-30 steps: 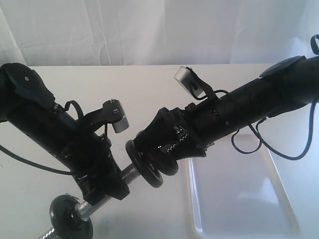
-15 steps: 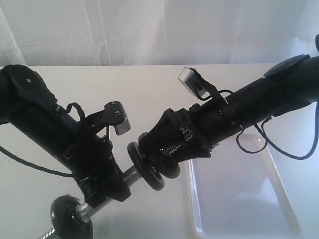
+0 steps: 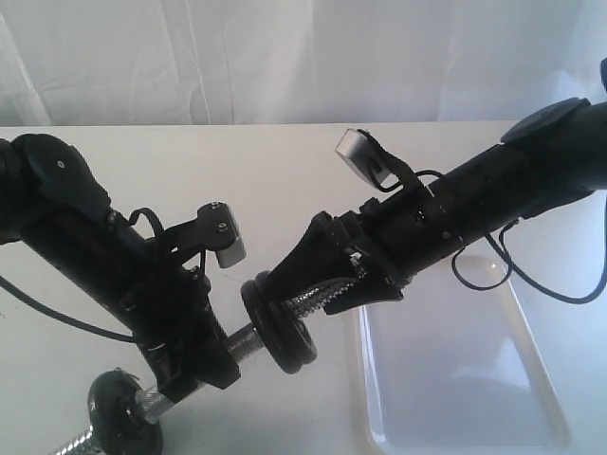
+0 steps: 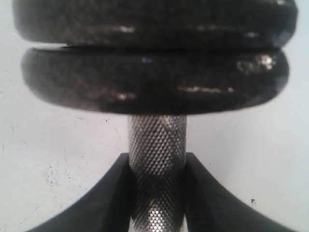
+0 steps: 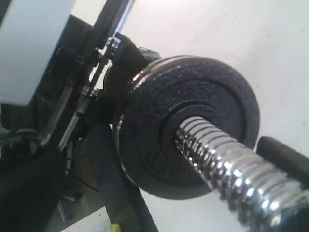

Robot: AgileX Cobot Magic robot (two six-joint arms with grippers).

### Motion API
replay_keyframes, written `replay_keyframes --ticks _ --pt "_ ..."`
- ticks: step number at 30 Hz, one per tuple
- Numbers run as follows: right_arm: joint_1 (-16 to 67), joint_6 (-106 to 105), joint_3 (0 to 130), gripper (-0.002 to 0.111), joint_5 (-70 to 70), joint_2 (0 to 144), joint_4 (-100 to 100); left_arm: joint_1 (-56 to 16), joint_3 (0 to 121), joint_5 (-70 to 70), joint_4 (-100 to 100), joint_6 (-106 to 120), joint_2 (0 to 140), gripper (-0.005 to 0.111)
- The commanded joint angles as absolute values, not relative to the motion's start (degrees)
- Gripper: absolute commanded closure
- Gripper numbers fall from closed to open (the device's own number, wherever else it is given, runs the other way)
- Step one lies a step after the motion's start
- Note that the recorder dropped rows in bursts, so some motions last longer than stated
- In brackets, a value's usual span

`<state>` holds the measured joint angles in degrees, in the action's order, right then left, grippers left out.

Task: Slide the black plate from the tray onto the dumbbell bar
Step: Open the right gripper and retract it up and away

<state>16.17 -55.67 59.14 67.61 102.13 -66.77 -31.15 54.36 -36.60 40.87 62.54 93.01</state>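
Observation:
In the exterior view my left gripper (image 3: 213,355) is shut on the knurled middle of the dumbbell bar (image 3: 245,339) and holds it tilted above the table. The left wrist view shows the fingers (image 4: 120,193) clamping the bar (image 4: 157,145). The black plate (image 3: 296,332) is on the bar's threaded end, tight against another black disc (image 3: 264,318). My right gripper (image 3: 289,299) straddles the threaded end (image 5: 227,164), with its fingertips (image 5: 270,147) at the plate's rim (image 5: 193,106) on either side. The tray (image 3: 455,379) lies under my right arm with nothing in it.
A further black disc (image 3: 123,422) sits on the bar's low end near the front left edge. In the left wrist view the two stacked discs (image 4: 154,82) fill the top half of the picture. A white curtain hangs behind the table.
The black plate has slid further down the bar and closed the gap to the other disc. The left arm and the bar have dropped a little to the left.

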Motion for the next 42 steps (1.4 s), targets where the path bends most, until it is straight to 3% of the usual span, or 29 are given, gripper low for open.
replay_keyframes --ticks 1,23,25,27,33,34,42 --pt "14.6 -56.6 59.4 0.003 68.1 101.6 -67.1 -31.1 56.0 -39.7 50.1 62.6 89.9 0.107" --pt "4.1 -50.8 63.8 0.005 69.5 101.6 -66.1 -31.1 56.0 -40.2 49.6 62.6 91.5 0.107" --pt "4.0 -50.0 64.9 0.013 70.0 101.6 -66.1 -31.1 56.0 -40.2 49.6 62.6 92.0 0.107" --pt "4.0 -49.3 65.3 0.029 70.0 101.6 -66.3 -31.1 56.0 -40.2 49.4 62.6 92.3 0.107" --pt "4.0 -48.5 65.4 0.103 70.0 101.3 -71.3 -31.1 56.0 -40.1 49.2 62.6 92.7 0.107" --pt "4.0 -49.1 65.4 0.107 70.0 101.0 -71.5 -31.1 56.0 -40.1 49.2 62.6 92.7 0.107" --pt "4.0 -49.2 65.4 0.107 70.0 96.7 -71.8 -31.1 54.9 -37.6 48.6 62.7 92.7 0.107"
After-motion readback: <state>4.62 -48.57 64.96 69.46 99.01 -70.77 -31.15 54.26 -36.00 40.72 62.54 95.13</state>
